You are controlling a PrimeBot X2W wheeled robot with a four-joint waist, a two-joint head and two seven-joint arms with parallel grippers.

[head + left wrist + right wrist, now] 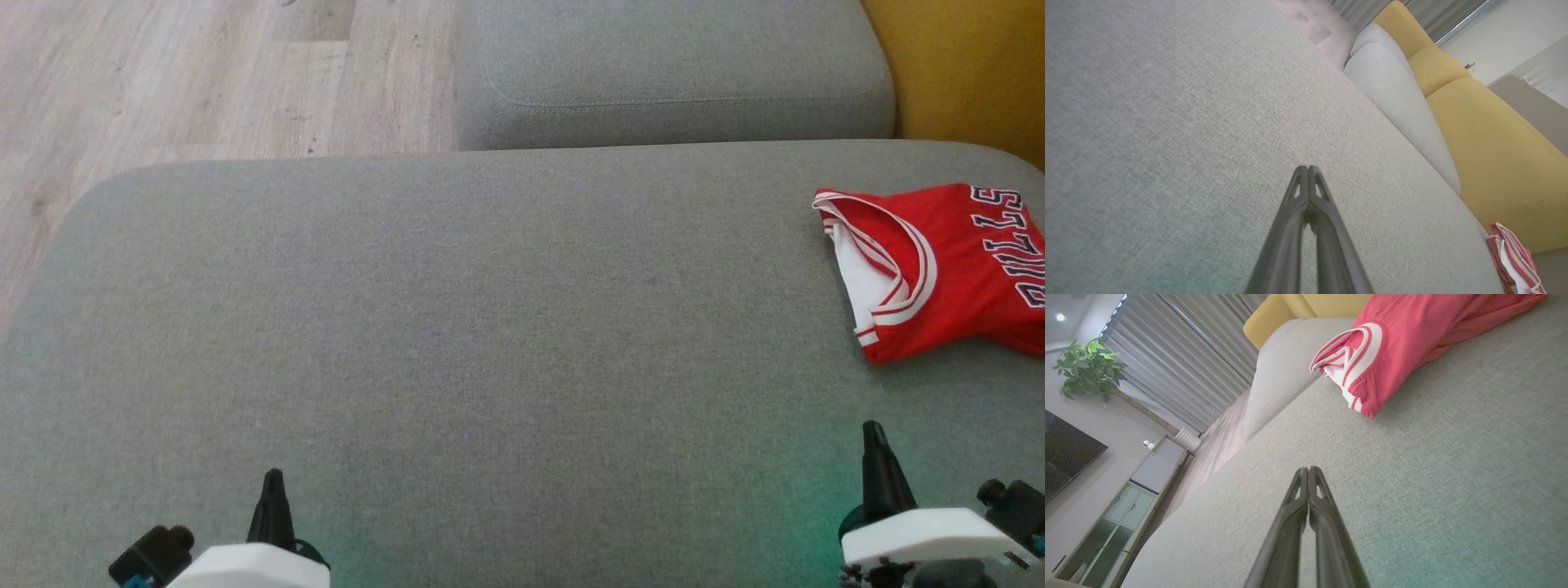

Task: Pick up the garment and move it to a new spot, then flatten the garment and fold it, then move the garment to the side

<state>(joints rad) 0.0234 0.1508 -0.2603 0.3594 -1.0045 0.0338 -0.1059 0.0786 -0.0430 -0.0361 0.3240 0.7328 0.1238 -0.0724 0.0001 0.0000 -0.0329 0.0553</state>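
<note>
Looking down on a wide grey sofa cushion (490, 327). Pale wooden floor (163, 82) shows at the upper left. At the lower left, the left gripper (273, 482) points across bare fabric, its two dark fingers pressed together and holding nothing. A second grey cushion (669, 73) lies beyond, top centre. At the lower right, the right gripper (873, 437) is likewise pressed together and empty. Just beyond it, not touching, a red garment (955, 261) with white trim and dark lettering lies loosely folded at the cushion's right edge. Yellow upholstery (971, 73) shows at the upper right
</note>
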